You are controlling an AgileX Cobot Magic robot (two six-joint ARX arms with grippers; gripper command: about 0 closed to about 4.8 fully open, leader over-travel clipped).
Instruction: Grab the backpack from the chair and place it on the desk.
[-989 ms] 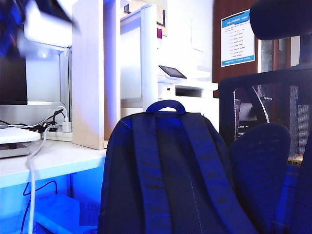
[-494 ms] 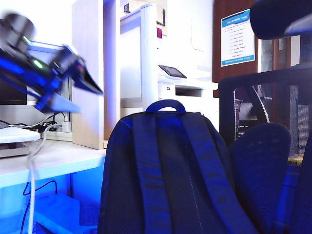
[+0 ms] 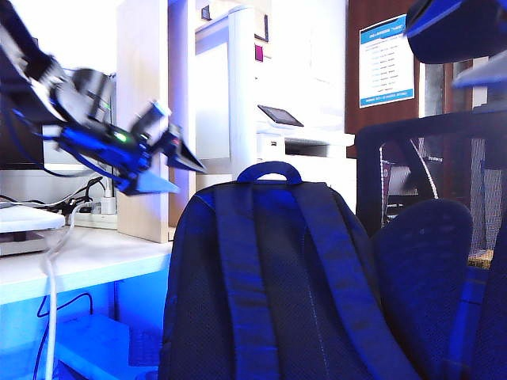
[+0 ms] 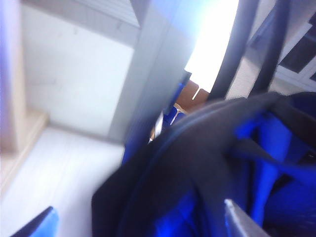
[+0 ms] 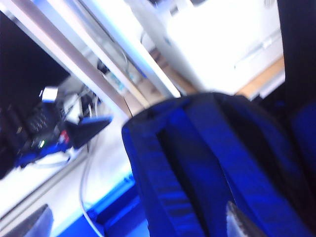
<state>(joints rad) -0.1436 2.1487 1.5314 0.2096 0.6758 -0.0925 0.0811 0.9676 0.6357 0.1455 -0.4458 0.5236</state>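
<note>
Exterior view first: my left claw (image 3: 170,166) hangs over the white counter (image 3: 95,257), arm angled down toward the backpack (image 3: 269,277), jaws spread and holding nothing. The backpack stands upright against the chair (image 3: 428,237), loop handle (image 3: 269,172) on top. My right claw (image 5: 138,222) looks down on the straps, jaws spread wide, empty.

We are in an office: a long white desk (image 3: 95,261) at lower left carries a dark monitor (image 3: 20,131) and trailing cables (image 3: 55,261), a mesh-backed office chair (image 3: 444,158) fills the right side, a white printer (image 3: 305,138) with a tilted screen sits at centre, and a printed notice (image 3: 386,62) hangs on the brown door at upper right
</note>
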